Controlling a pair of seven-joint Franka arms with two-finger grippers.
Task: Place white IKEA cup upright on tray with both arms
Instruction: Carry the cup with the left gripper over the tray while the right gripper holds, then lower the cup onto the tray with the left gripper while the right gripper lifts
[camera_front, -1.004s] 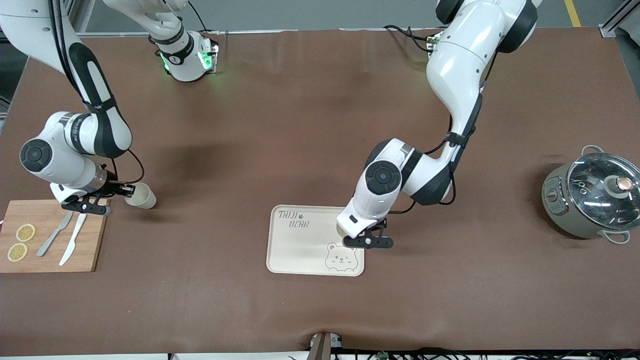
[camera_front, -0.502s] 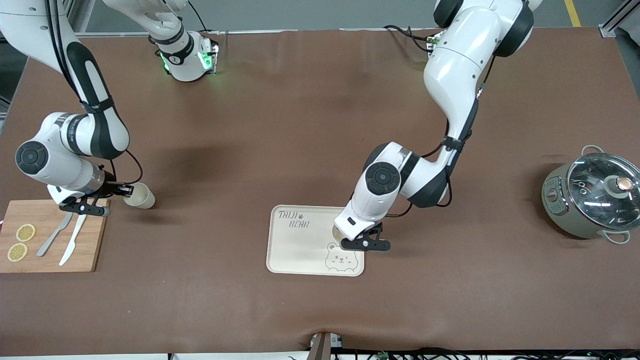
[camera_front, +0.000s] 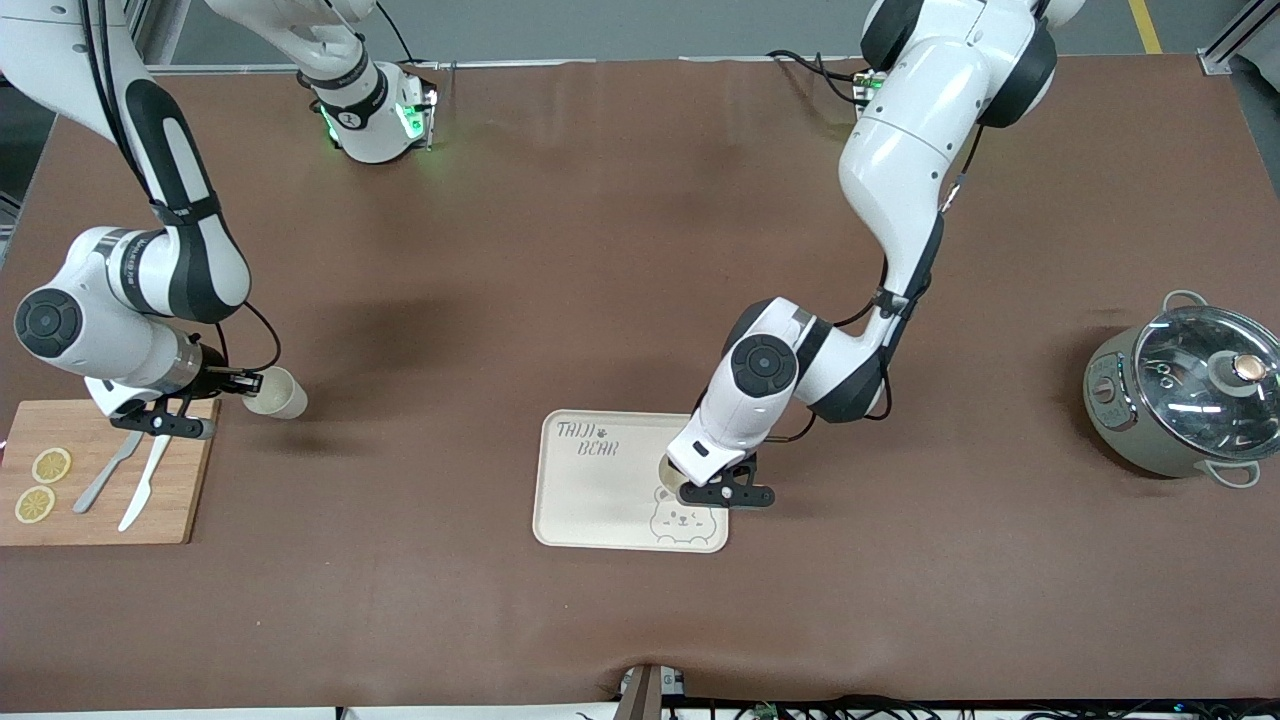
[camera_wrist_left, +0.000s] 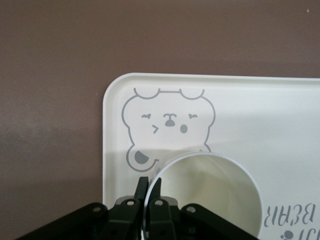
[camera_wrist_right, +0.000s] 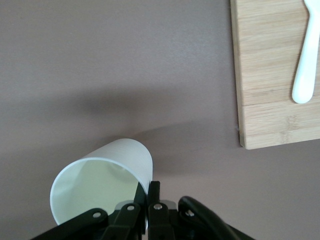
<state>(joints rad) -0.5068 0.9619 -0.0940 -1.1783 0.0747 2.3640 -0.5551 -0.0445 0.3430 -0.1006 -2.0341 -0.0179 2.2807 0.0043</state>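
The cream tray (camera_front: 600, 490) with a bear face (camera_wrist_left: 169, 122) lies mid-table. My left gripper (camera_front: 690, 482) is over the tray's corner toward the left arm's end, shut on the rim of a white cup (camera_wrist_left: 210, 195); one finger is inside the rim, one outside. That cup (camera_front: 668, 471) stands upright with its mouth up, next to the bear face; I cannot tell if it touches the tray. My right gripper (camera_front: 250, 382) is shut on the rim of a second white cup (camera_front: 278, 393), which is tilted low over the table beside the cutting board, seen too in the right wrist view (camera_wrist_right: 100, 185).
A wooden cutting board (camera_front: 100, 500) at the right arm's end carries a grey knife (camera_front: 108, 470), a white knife (camera_front: 145, 480) and two lemon slices (camera_front: 50, 465). A lidded pot (camera_front: 1185, 400) stands at the left arm's end.
The left gripper has carried its cup across the tray toward the bear face, nearer the front camera. The right arm has shifted slightly toward its end of the table with its cup.
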